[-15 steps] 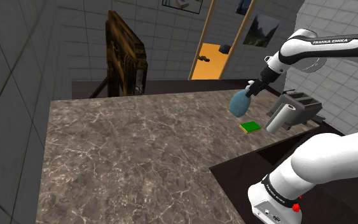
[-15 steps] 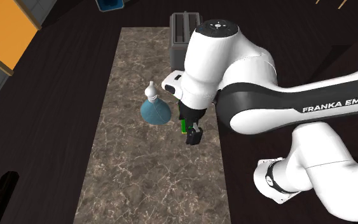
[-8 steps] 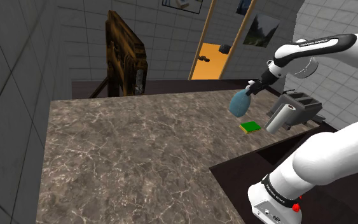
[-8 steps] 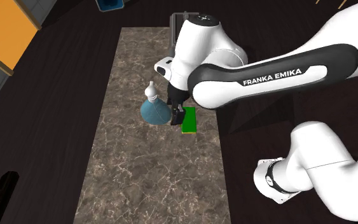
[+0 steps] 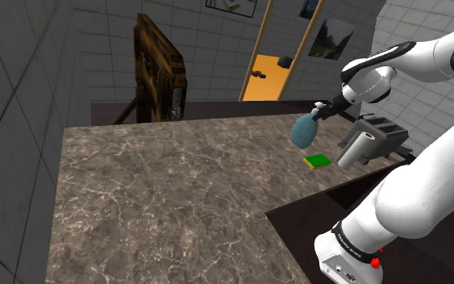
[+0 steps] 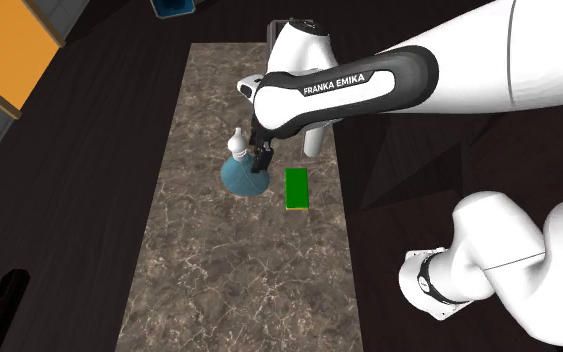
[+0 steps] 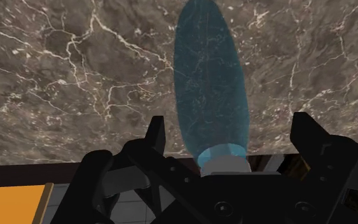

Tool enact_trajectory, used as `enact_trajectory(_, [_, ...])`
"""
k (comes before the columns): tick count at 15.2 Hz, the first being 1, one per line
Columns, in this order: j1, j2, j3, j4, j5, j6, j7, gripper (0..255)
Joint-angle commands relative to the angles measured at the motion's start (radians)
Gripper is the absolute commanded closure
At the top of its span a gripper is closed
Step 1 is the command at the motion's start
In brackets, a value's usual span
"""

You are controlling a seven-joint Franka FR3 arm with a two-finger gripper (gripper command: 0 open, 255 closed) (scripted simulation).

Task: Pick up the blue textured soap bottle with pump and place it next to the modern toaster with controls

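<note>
Claw (image 7: 230, 127) hangs spread wide around the blue bottle (image 7: 209, 76) (fingers (image 7: 156, 132) not touching it). It rests on the desk (image 5: 177, 185).

On your table (image 5: 177, 194), shoulder view: soap bottle (image 5: 301, 131) stands near the far right corner. A flat pad (image 5: 317, 160) lies just in front of it, to the right. The roll (image 5: 354, 151) is right of the pad, with the toaster (image 5: 382, 133) behind it. The pincer (image 5: 322, 110) straddles the bottle's top without touching it.
</note>
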Motion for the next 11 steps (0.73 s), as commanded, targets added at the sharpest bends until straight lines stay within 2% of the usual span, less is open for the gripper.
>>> enact_trajectory(1, [0.006, 0.048, -0.01, 0.015, 0.076, 0.007, -0.056, 0])
enact_trajectory(7, [0.002, 0.147, 0.011, 0.025, 0.217, 0.029, -0.149, 0])
enact_trajectory(11, [0.001, 0.147, 0.012, 0.025, 0.217, 0.029, -0.149, 0])
